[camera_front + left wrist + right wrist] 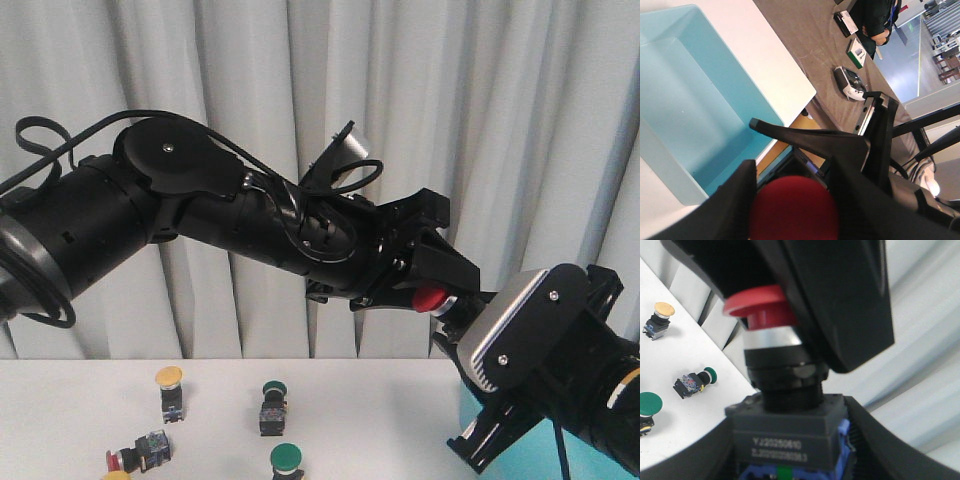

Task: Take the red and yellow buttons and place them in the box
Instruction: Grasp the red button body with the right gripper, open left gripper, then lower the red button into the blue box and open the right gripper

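Note:
A red button (430, 298) hangs in mid-air at the right, held between both grippers. My left gripper (432, 290) is shut on its red cap, which fills the gap between the fingers in the left wrist view (790, 210). My right gripper (452, 308) is shut on its dark blocky body (790, 425). The light-blue box (690, 100) lies below and shows at the front view's lower right (535, 452). A yellow button (170, 390) stands upright on the table at the left. Another red button (140, 450) lies on its side near it.
Two green-capped switches (273, 405) (286, 460) sit on the white table (80, 420) mid-left. A yellow cap (115, 477) peeks in at the bottom edge. Grey curtains (300, 80) hang behind. The table's edge runs right beside the box, with floor clutter beyond (850, 82).

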Action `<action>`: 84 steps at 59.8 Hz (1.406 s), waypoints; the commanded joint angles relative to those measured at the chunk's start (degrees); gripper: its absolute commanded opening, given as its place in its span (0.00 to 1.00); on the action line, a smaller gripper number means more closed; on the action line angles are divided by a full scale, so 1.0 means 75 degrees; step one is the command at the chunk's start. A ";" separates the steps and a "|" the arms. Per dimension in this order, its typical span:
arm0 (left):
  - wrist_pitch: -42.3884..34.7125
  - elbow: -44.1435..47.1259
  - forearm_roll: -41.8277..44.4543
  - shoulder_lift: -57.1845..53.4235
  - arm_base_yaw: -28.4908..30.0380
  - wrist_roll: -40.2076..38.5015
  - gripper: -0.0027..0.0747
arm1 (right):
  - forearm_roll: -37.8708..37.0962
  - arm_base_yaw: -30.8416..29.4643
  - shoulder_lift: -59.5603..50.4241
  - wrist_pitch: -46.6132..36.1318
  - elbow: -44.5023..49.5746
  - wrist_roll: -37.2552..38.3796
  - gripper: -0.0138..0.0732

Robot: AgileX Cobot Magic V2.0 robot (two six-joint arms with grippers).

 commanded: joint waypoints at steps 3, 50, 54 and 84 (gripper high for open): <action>-0.0299 -0.0238 -0.0038 -0.0424 -0.0206 0.0087 0.15 | 0.0082 -0.0043 -0.0138 -0.0666 -0.0276 0.0005 0.19; -0.1008 -0.0431 0.0203 -0.0432 -0.0547 0.0991 0.78 | 0.0054 -0.0043 0.0157 -0.0696 -0.0276 -0.0022 0.22; -0.0940 -0.0527 0.0219 -0.0439 -0.0547 0.1197 0.78 | 0.0061 -0.0043 0.0155 -0.0676 -0.0276 -0.0022 0.22; -0.0882 -0.1692 0.3178 -0.0439 0.0459 0.0207 0.78 | 0.1735 -0.0570 0.0155 -0.0731 -0.0276 -0.0022 0.23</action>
